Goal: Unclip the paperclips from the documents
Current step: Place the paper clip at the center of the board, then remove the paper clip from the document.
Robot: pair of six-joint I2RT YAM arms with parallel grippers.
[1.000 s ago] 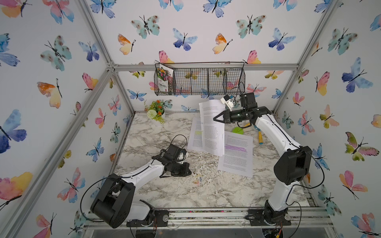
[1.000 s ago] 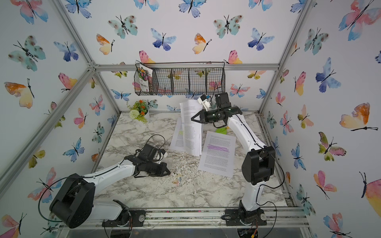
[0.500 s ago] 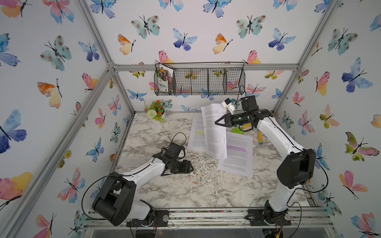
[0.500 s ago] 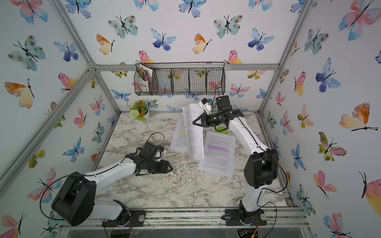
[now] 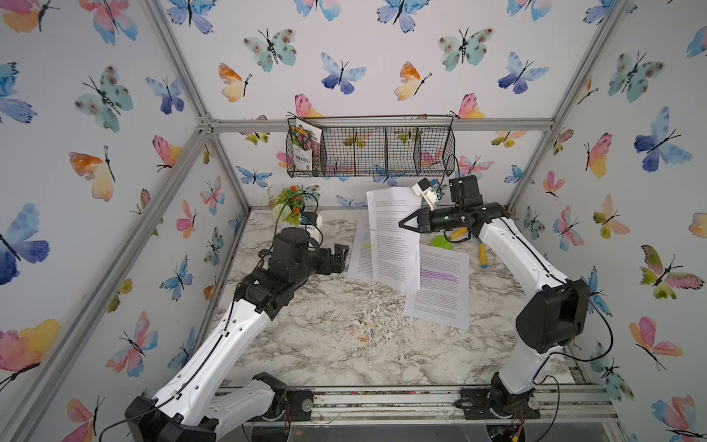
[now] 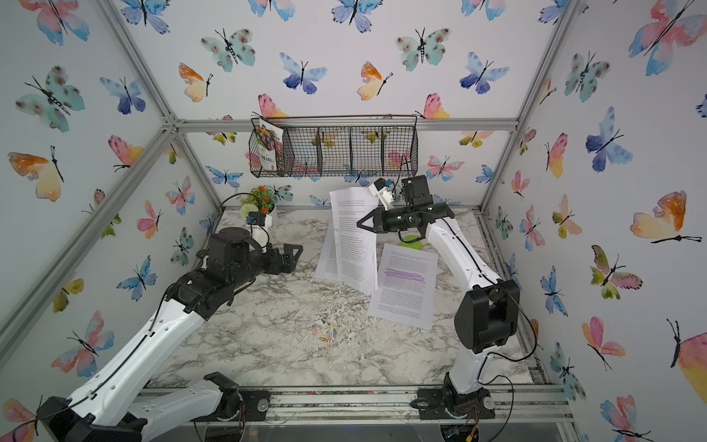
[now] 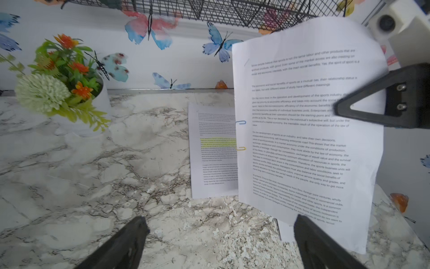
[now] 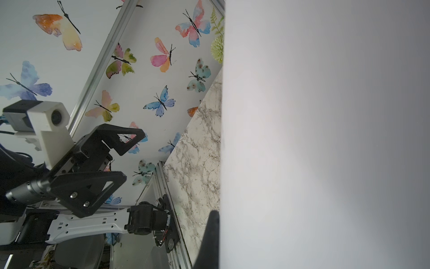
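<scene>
The plain document [image 5: 394,237] is held upright above the table [image 5: 306,352]. It is clamped at its 3 o'clock edge by the right gripper [image 5: 404,224], whose jaws are closed flat on the paper. In the right wrist view most of the picture is filled by the blank back of this paper.

In the left wrist view two paperclips are seen on the 9 o'clock edge of the plain document: a blue clip [image 7: 241,122] and, lower down, a yellow clip [image 7: 241,148].

The left gripper [image 5: 340,258] is spread wide and nothing is held in it. It is poised above the table at 9 o'clock of the plain document, apart from it and pointed toward it.

The yellow document [image 5: 359,254] is laid flat on the table and is partly hidden behind the plain document. The purple document [image 5: 440,285] is laid flat at 4 o'clock of the plain document.

Loose clips [image 5: 363,336] in several colours are scattered near the table's middle, at 6 o'clock of the plain document.
</scene>
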